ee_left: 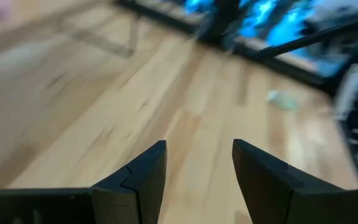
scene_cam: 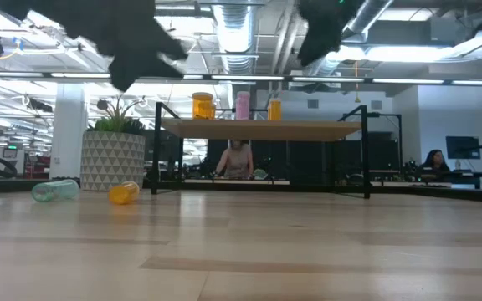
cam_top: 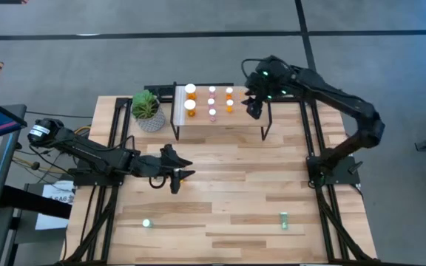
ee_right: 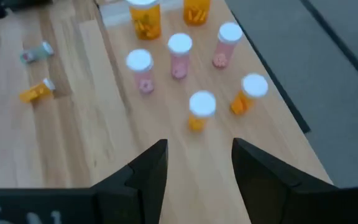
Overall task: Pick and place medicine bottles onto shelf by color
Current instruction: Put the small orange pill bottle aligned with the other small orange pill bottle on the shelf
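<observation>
Shelf (cam_top: 220,122) at far side of tabletop (cam_top: 228,185); seven white-capped medicine bottles (ee_right: 179,55) upright on it: two larger orange, three pink, two small orange. Two more lie on the tabletop's near part: a green bottle (cam_top: 284,220) and another (cam_top: 146,222). Right gripper (cam_top: 254,106) hovers over the shelf's bare end, jaws apart, empty. Left gripper (cam_top: 180,176) above mid-tabletop, jaws apart, empty. Potted plant (cam_top: 148,111) beside the shelf.

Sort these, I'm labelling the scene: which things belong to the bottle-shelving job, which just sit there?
Job: shelf; bottles on it; loose green bottles on the table; right gripper over the shelf; left gripper mid-table.
Lying about: potted plant.
</observation>
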{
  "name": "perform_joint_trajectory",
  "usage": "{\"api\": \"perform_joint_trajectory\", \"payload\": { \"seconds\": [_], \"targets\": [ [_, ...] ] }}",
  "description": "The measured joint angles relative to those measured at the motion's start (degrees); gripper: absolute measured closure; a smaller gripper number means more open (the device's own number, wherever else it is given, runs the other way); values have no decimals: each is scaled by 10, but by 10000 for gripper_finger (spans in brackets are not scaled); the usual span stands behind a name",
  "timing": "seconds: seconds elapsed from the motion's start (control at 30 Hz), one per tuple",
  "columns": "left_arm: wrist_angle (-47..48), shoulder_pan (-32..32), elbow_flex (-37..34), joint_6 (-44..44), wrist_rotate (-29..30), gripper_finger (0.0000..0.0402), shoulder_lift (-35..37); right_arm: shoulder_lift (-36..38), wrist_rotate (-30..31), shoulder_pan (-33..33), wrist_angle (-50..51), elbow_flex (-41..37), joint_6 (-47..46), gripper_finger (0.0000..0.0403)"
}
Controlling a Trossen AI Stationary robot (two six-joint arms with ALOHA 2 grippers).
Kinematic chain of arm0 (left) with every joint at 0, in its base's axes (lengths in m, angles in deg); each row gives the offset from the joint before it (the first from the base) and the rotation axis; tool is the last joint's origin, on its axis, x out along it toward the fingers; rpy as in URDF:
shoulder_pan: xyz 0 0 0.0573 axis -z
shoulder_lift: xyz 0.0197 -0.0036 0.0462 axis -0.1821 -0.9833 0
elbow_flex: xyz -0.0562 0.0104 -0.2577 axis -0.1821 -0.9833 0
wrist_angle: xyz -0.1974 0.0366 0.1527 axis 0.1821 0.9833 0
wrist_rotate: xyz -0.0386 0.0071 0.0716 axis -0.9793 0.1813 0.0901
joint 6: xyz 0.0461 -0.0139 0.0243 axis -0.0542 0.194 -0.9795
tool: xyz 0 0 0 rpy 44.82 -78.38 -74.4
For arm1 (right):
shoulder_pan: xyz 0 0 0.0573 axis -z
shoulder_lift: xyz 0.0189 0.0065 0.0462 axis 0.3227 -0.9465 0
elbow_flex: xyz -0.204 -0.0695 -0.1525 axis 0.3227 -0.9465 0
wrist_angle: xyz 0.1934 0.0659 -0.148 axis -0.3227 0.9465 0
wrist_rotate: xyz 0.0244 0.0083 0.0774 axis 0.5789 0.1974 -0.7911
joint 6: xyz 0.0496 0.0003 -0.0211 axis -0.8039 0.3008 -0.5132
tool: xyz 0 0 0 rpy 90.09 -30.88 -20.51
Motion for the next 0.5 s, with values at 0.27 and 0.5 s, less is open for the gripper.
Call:
{"api": "perform_joint_trajectory", "payload": {
  "seconds": [0.27,0.5],
  "targets": [
    [139,18,30,153,38,231,-35,123,119,-138,-18,-83,-45,209],
    [210,16,31,276,-24,231,-83,202,237,-246,-52,-197,-126,210]
  ]
}}
